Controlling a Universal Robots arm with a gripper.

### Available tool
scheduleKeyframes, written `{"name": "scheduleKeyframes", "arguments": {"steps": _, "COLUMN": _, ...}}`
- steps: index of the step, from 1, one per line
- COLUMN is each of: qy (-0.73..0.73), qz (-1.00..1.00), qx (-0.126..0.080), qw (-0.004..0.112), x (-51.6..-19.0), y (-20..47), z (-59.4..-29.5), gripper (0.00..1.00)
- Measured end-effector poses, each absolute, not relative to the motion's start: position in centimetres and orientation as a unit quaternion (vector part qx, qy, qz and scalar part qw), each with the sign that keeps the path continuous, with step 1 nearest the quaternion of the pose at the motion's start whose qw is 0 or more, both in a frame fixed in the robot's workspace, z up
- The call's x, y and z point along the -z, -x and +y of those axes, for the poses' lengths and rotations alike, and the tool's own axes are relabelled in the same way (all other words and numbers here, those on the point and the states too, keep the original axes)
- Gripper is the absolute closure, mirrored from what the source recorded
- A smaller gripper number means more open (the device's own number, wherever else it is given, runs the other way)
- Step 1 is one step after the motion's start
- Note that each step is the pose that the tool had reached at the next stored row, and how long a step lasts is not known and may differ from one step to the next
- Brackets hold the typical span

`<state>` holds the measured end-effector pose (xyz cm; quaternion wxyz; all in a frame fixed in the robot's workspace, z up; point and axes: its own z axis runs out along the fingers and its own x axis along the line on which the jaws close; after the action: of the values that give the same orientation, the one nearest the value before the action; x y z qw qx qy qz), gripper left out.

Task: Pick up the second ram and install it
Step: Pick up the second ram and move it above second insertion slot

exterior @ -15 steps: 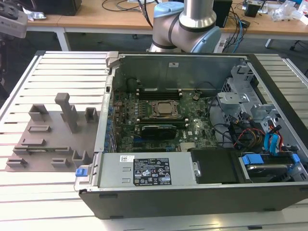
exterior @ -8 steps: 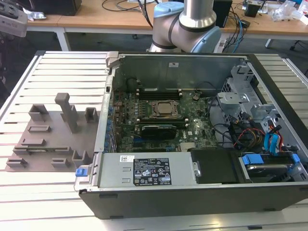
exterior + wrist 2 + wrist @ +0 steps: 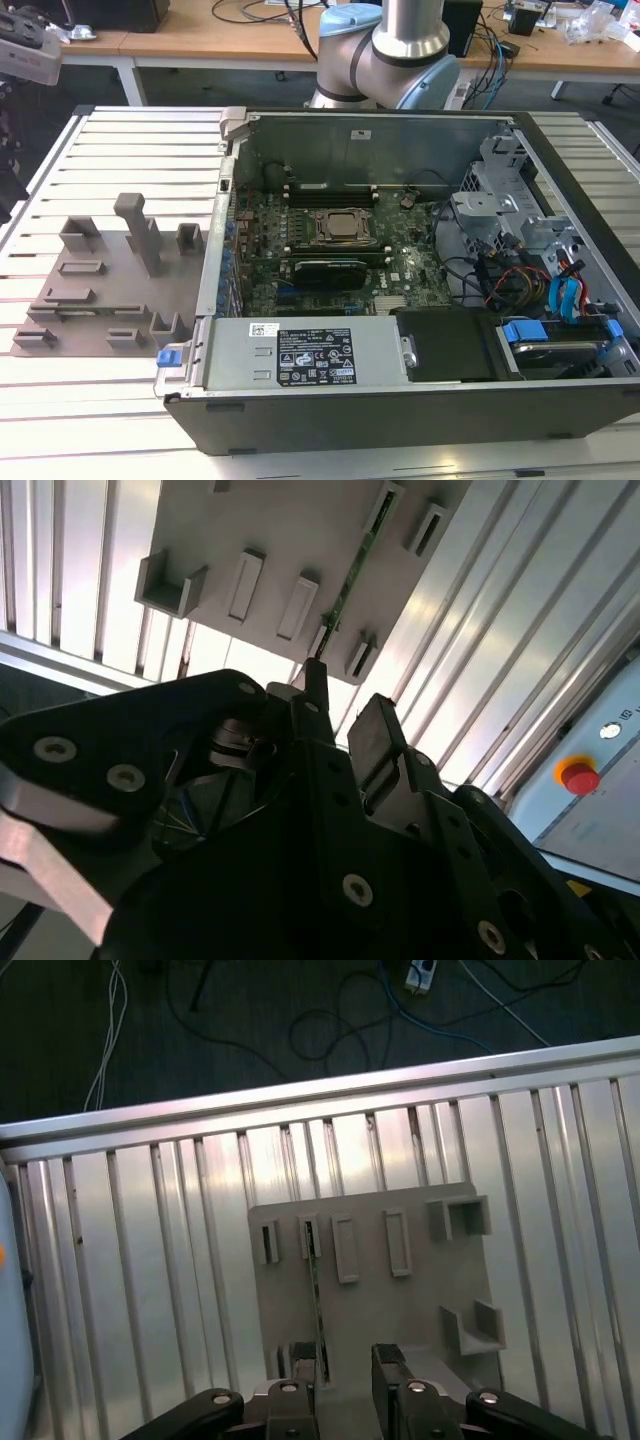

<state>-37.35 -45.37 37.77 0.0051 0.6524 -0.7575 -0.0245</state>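
Note:
The second ram (image 3: 316,1305) is a thin green stick standing on its edge in holders on the grey fixture plate (image 3: 420,1300). In the second wrist view the ram (image 3: 350,575) appears as a narrow green line on that plate (image 3: 270,530). My gripper (image 3: 345,1390) hovers above the plate's near edge, open, with nothing between its black fingers (image 3: 395,1385). The stick's near end lines up with one finger rather than with the gap. The second wrist view also shows the gripper (image 3: 345,715) with its fingers apart.
The fixture plate (image 3: 100,300) lies on the slatted aluminium table (image 3: 130,130) at the exterior view's left and carries a tall post (image 3: 140,230). The open computer case (image 3: 400,410) beside it shows the CPU socket (image 3: 343,227). A red button (image 3: 578,777) sits off the table.

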Motion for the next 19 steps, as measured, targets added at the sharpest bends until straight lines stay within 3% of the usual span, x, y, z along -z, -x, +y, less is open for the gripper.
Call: {"name": "scheduleKeyframes", "arguments": {"steps": 19, "qy": -0.652, "qz": -0.758, "qx": 0.024, "qw": 0.005, "x": -34.9, "y": 37.4, "z": -45.4, "gripper": 0.64}}
